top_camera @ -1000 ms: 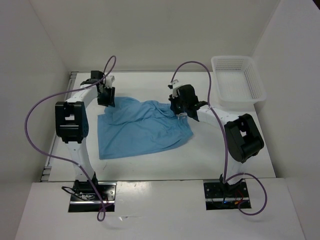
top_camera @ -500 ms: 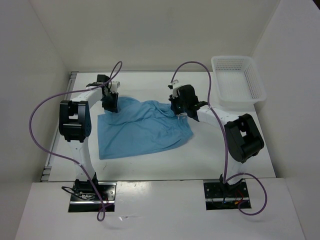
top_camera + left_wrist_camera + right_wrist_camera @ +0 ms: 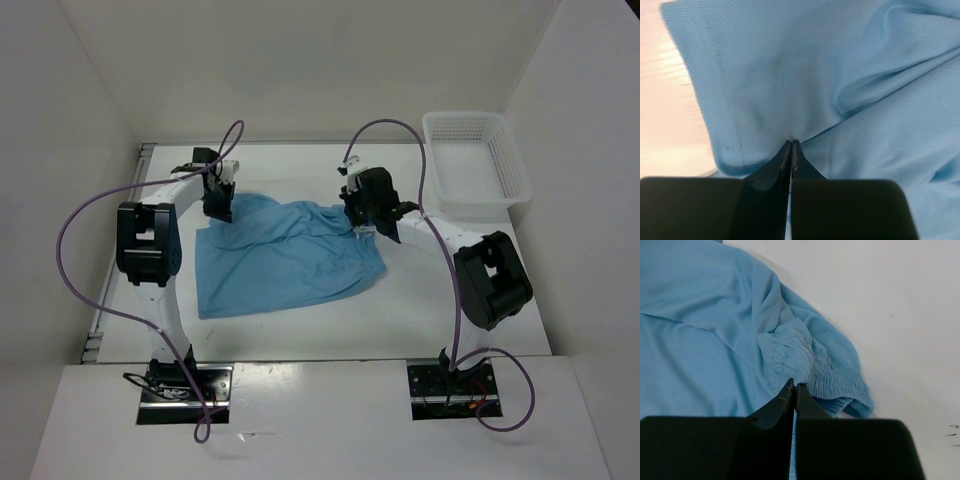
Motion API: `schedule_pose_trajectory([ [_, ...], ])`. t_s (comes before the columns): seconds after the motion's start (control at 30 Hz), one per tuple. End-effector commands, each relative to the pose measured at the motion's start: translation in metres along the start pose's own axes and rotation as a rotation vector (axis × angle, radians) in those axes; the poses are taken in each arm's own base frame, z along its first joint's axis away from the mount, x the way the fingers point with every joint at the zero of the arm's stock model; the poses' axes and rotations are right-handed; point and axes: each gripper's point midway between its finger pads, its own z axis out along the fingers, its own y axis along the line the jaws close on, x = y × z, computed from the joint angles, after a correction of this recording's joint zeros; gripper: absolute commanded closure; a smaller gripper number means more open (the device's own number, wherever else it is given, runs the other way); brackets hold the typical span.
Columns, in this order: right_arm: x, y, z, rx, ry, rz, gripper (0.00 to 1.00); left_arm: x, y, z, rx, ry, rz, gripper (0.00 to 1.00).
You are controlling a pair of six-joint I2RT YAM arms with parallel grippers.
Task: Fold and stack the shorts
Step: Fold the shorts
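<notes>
The light blue shorts (image 3: pixel 285 255) lie spread and rumpled in the middle of the table. My left gripper (image 3: pixel 219 207) is at their far left corner, shut on the fabric near the leg hem (image 3: pixel 715 125); blue cloth shows between its fingertips (image 3: pixel 791 143). My right gripper (image 3: pixel 362 225) is at their far right end, shut on the gathered elastic waistband (image 3: pixel 835 377), which bunches round its tips (image 3: pixel 794 385). The drawstring hangs by my right gripper's fingertips.
A white mesh basket (image 3: pixel 475 160) stands at the back right corner of the table. White walls close in the left, back and right sides. Purple cables loop above both arms.
My left gripper moved right onto the corner of the shorts and closed on the fabric. The right gripper kept its hold on the waistband and barely moved.
</notes>
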Motion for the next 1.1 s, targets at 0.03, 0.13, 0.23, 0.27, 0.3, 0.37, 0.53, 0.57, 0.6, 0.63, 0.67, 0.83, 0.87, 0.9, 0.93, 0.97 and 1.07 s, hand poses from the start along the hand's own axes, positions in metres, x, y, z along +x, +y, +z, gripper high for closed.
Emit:
schedule_pose_trajectory([
  [0.03, -0.047, -0.016, -0.023, 0.055, -0.133, -0.025, 1.00, -0.077, 0.001, -0.067, -0.028, -0.256, 0.036, 1.00],
  [0.13, -0.050, -0.020, -0.027, 0.055, -0.143, -0.031, 1.00, -0.102, 0.004, -0.097, -0.040, -0.330, 0.038, 1.00],
  [0.23, -0.055, -0.024, -0.033, 0.064, -0.164, -0.028, 1.00, -0.103, 0.003, -0.108, -0.041, -0.338, 0.039, 1.00],
  [0.27, -0.055, -0.024, -0.033, 0.064, -0.164, -0.028, 1.00, -0.104, 0.002, -0.113, -0.042, -0.348, 0.041, 1.00],
  [0.3, -0.054, -0.023, -0.036, 0.064, -0.165, -0.028, 1.00, -0.106, 0.001, -0.117, -0.043, -0.357, 0.043, 1.00],
  [0.37, -0.060, -0.024, -0.039, 0.066, -0.185, -0.029, 1.00, -0.111, 0.002, -0.126, -0.055, -0.379, 0.045, 1.00],
  [0.53, -0.056, -0.021, -0.032, 0.047, -0.176, -0.030, 1.00, -0.095, -0.005, -0.115, -0.058, -0.310, 0.049, 0.96],
  [0.57, -0.056, -0.019, -0.032, 0.035, -0.176, -0.031, 1.00, -0.077, -0.009, -0.099, -0.048, -0.249, 0.049, 0.94],
  [0.6, -0.052, -0.023, -0.029, 0.042, -0.167, -0.026, 1.00, -0.068, -0.016, -0.091, -0.048, -0.220, 0.061, 0.91],
  [0.63, -0.052, -0.023, -0.029, 0.042, -0.167, -0.026, 1.00, -0.057, -0.015, -0.082, -0.046, -0.187, 0.057, 0.89],
  [0.67, -0.046, -0.023, -0.028, 0.041, -0.155, -0.025, 1.00, -0.041, -0.018, -0.071, -0.039, -0.142, 0.059, 0.86],
  [0.83, -0.040, -0.022, -0.030, 0.040, -0.146, -0.024, 1.00, -0.018, -0.012, -0.048, -0.057, -0.068, 0.048, 0.55],
  [0.87, -0.040, -0.022, -0.030, 0.040, -0.146, -0.024, 1.00, -0.018, -0.010, -0.048, -0.070, -0.067, 0.048, 0.54],
  [0.9, -0.040, -0.022, -0.032, 0.040, -0.147, -0.024, 1.00, -0.023, -0.009, -0.048, -0.072, -0.090, 0.050, 0.53],
  [0.93, -0.040, -0.022, -0.032, 0.040, -0.147, -0.024, 1.00, -0.026, -0.007, -0.048, -0.086, -0.098, 0.051, 0.53],
  [0.97, -0.033, -0.024, -0.032, 0.050, -0.128, -0.031, 1.00, -0.034, -0.005, -0.051, -0.096, -0.122, 0.053, 0.49],
  [1.07, -0.026, -0.023, -0.036, 0.049, -0.116, -0.030, 1.00, -0.070, -0.001, -0.064, -0.107, -0.225, 0.054, 0.46],
])
